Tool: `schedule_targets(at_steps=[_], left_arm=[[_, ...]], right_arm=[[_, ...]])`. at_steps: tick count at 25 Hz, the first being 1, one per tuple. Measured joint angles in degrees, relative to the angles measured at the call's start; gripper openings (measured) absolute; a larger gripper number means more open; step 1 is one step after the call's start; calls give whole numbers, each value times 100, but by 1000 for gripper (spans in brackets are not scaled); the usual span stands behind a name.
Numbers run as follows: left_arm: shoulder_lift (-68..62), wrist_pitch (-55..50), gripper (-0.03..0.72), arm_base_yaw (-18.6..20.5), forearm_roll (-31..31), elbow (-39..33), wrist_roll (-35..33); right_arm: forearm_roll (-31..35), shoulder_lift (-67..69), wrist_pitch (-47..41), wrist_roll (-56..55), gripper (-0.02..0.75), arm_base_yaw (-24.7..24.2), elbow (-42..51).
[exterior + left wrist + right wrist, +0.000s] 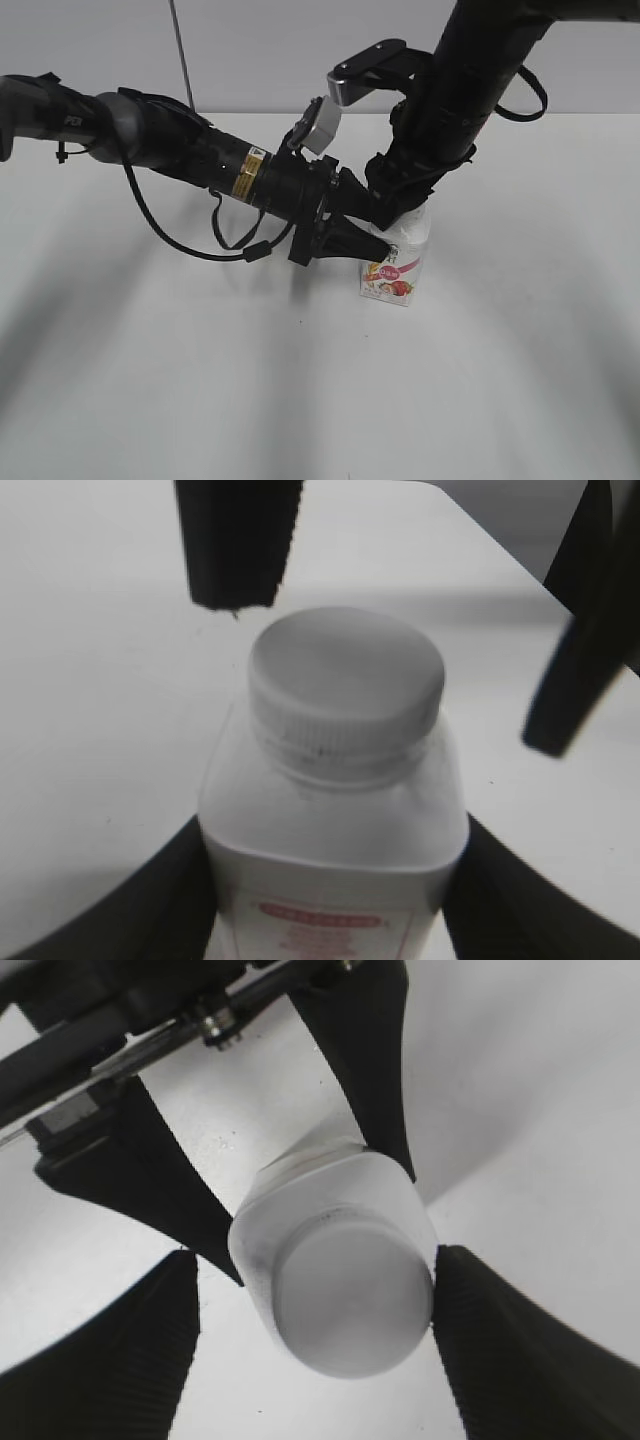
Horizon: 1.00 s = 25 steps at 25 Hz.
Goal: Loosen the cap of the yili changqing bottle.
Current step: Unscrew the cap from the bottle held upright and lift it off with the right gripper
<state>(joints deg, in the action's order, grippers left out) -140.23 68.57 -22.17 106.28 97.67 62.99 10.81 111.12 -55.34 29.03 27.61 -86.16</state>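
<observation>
Between right pincer (315,1345) fingers: cap (352,1305)

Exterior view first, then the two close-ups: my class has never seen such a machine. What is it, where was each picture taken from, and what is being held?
It is a robot with two black arms, each ending in a two-fingered gripper. The exterior view looks down at a white table with one small carton-style bottle standing on it. The other two pictures come from cameras on the wrists. The left gripper clasps the bottle's body from both sides, apparently steadying it. The right gripper reaches down from above, its fingers open on either side of the white cap, not yet closed on it.
</observation>
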Motion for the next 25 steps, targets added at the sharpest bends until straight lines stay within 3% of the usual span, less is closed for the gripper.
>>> schedule_targets(at_steps=[5,25], left_arm=[[0,5,414,0,0,0,2],[0,5,414,0,0,0,23]], right_arm=[[-284,118,-23,-273,553,24,-15],[-284,290,-477,-631,515,30,-380]])
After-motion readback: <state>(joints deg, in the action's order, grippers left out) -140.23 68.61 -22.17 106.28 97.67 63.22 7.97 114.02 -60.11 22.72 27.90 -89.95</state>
